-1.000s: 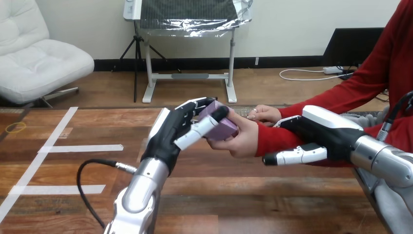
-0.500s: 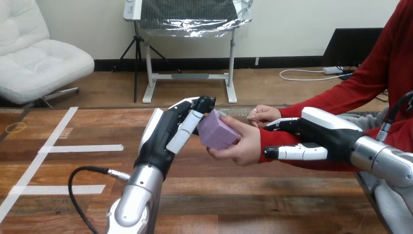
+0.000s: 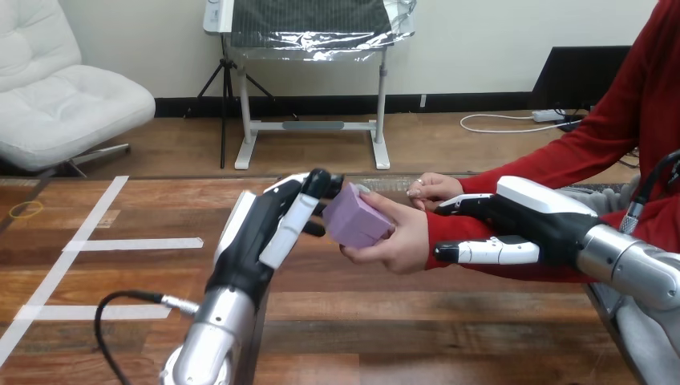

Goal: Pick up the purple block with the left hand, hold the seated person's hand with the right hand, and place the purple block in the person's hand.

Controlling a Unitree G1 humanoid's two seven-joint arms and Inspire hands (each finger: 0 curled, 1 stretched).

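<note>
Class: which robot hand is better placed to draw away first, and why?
Left, probably. The left hand is open beside the purple block, which rests in the person's hand; the right hand is open at the person's wrist.

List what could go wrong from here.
The left hand is open, its fingertips right beside the block; drawing away, they could knock it off the person's hand. The right hand is at the person's wrist; a jerk there might shake the block loose onto the table.
</note>
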